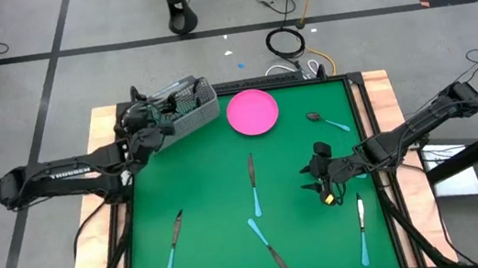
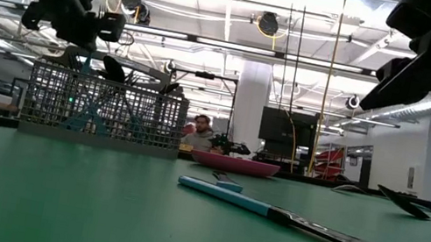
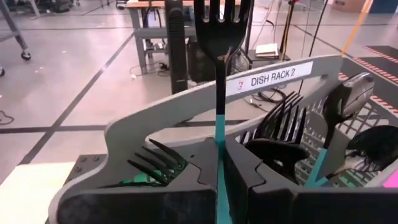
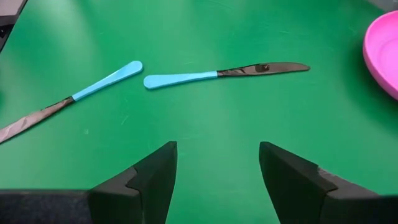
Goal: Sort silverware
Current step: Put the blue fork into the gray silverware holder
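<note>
Your left gripper [image 3: 219,180] is clamped on the blue handle of a dark fork [image 3: 219,37], tines up, over the grey basket [image 1: 188,109] at the green tabletop's [image 1: 210,193] far left corner; the handle's lower end is hidden between the fingers. More forks and a spoon stand inside the basket, half masked by its rim. Your right gripper [image 1: 316,177] hovers over the right half of the tabletop, jaws part open and empty. Ahead of it lie two blue-handled knives [image 4: 217,74], tips pointing apart; one runs off the wrist picture's edge. From above, a third knife [image 1: 174,242] lies near the front left corner, a fourth [image 1: 362,229] by the front right, a spoon [image 1: 325,121] near the right edge. The pink plate [image 1: 252,112] sits beside the basket, cut off in the right wrist view
</note>
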